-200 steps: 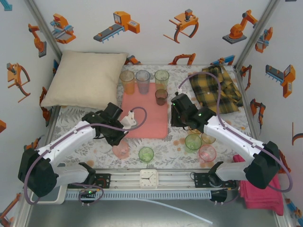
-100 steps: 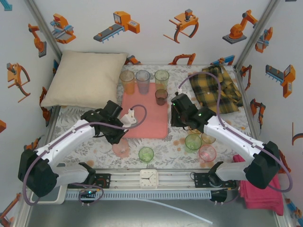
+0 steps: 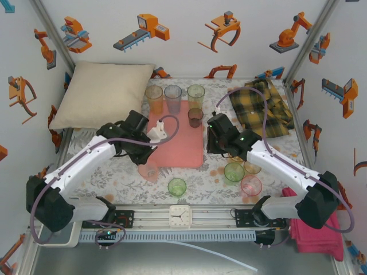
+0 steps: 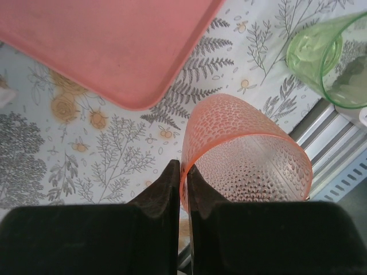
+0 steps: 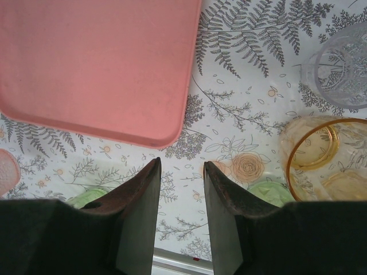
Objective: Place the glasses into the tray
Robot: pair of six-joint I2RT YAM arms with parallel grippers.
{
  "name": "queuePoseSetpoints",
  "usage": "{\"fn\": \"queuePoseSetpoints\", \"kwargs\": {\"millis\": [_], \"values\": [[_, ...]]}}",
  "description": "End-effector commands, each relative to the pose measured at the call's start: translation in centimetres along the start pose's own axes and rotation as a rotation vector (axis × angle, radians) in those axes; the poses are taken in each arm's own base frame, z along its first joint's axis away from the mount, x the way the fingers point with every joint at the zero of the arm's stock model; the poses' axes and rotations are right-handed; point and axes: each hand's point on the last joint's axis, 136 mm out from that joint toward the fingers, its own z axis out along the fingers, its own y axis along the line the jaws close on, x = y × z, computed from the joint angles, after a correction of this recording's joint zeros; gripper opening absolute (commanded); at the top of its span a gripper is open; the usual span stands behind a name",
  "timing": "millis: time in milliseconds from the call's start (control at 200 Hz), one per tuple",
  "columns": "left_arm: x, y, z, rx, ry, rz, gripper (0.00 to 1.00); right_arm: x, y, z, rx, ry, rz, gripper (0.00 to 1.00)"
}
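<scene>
Nearest you, on the rail between the arm bases, there's a small white clock [image 3: 180, 217], its face too small to read, and a magenta cloth [image 3: 312, 232] lies at the near right. Just past the rail, a green glass [image 3: 177, 187] stands alone on the fern-print table [image 3: 195, 175]. Your left gripper [image 4: 183, 172] is pinched tight on the wall of the pink glass [image 4: 246, 149], right by the tray's near-left corner; can't tell if it's off the table. Your right gripper [image 5: 182, 163] has its jaws apart with nothing between them, over the table beside the near-right corner, with an amber glass [image 5: 327, 160], a second green glass [image 3: 234, 172] and a second pink glass [image 3: 251, 185] close by. On the tray [image 3: 178, 146] sits a small brown glass [image 3: 195, 117]; an orange glass [image 3: 153, 97], a grey glass [image 3: 172, 98] and a far green glass [image 3: 196, 94] line its far edge. Behind are a cream pillow [image 3: 103, 94] and a yellow plaid cloth [image 3: 261, 106].
</scene>
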Motion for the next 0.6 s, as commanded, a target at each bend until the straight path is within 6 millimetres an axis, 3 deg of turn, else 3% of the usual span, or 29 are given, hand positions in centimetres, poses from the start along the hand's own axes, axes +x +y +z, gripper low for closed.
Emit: {"fn": "queuePoseSetpoints", "kwargs": {"millis": [0,265,596], "values": [[-2.2,1.5,-0.7,-0.017,-0.034,0.012,0.14,-0.1,-0.4,-0.6,0.010,-0.028,0.016,0.37],[-7.3,6.5,0.4,-0.046,-0.085,-0.042,0.14,-0.2,-0.6,-0.5,0.015,-0.030,0.016,0.37],[-12.0,11.1,4.1,-0.103,-0.102,-0.077,0.12,-0.5,-0.7,-0.7,0.014,-0.038,0.025,0.37]]}}
